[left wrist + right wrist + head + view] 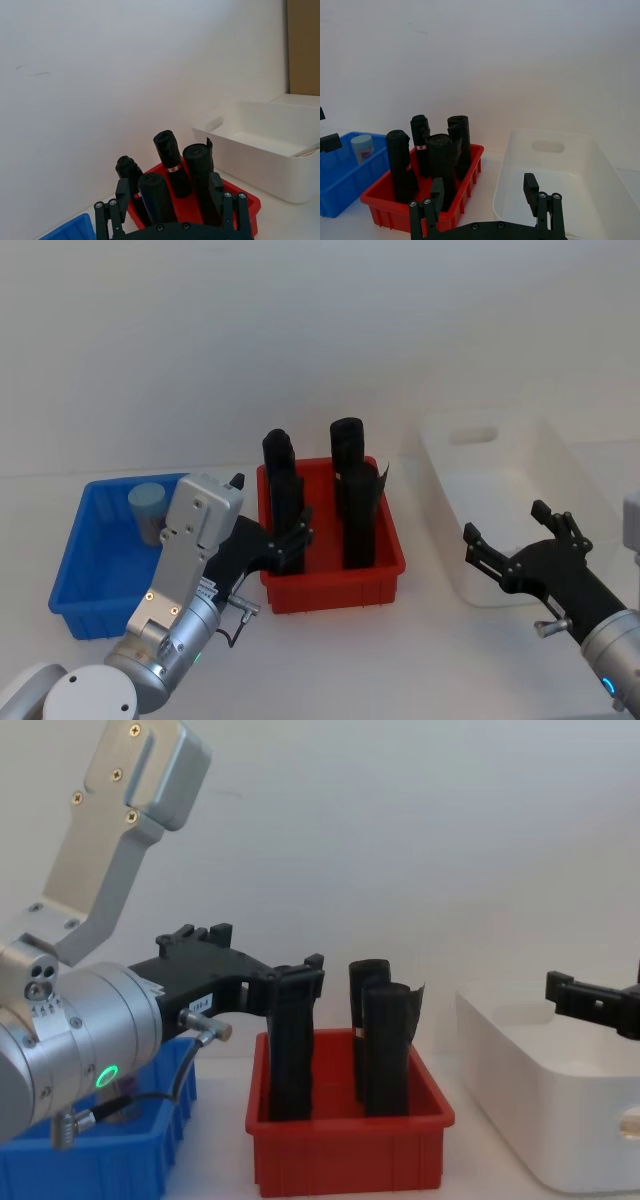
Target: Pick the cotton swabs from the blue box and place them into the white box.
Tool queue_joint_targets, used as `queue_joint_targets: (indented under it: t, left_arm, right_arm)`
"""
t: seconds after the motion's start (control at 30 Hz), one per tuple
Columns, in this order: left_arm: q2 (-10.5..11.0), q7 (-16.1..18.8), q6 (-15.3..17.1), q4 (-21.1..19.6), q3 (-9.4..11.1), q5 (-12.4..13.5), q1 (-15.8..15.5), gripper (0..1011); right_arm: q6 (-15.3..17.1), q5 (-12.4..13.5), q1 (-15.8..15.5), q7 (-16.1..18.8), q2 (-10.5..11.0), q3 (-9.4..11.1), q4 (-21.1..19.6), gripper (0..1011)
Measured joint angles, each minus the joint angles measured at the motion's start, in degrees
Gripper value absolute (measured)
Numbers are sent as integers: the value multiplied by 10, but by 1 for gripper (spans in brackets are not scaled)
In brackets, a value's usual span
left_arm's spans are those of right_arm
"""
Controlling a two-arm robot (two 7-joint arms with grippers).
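One tub of cotton swabs (pixel 148 510) with a pale blue-green lid stands in the far part of the blue box (pixel 68 575) at the left; the right wrist view shows this tub (pixel 362 147) too. The white box (pixel 520 427) stands at the right, and I see something pale beige inside it at the near end. My left gripper (pixel 270 515) is open and holds nothing. It hovers between the blue box and the red bin, its fingers by the nearest black roll. My right gripper (pixel 505 522) is open too, over the white box's near end. The chest view shows the left gripper (pixel 255 960) level with the roll tops.
A red bin (pixel 335 585) with several tall black rolls (pixel 350 490) stands between the two boxes. A white wall rises close behind the table. The blue box (pixel 100 1160) sits low behind my left arm in the chest view.
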Motion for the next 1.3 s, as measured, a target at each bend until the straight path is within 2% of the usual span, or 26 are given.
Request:
queue_joint_targets:
  t: [0.3,0.53,1.3]
  left_arm:
    - [0,0,0,0,0,0,0,1004]
    - [0,0,0,0,0,0,0,1004]
    - [0,0,0,1,0,0,0,1004]
  right_arm:
    - [-1,-3,10,12,-5,-1,14,1001]
    - [-4,-14,32,32,-16,-3,46,1001]
    - [-44,-79,173,130,-76,-19,229,1001]
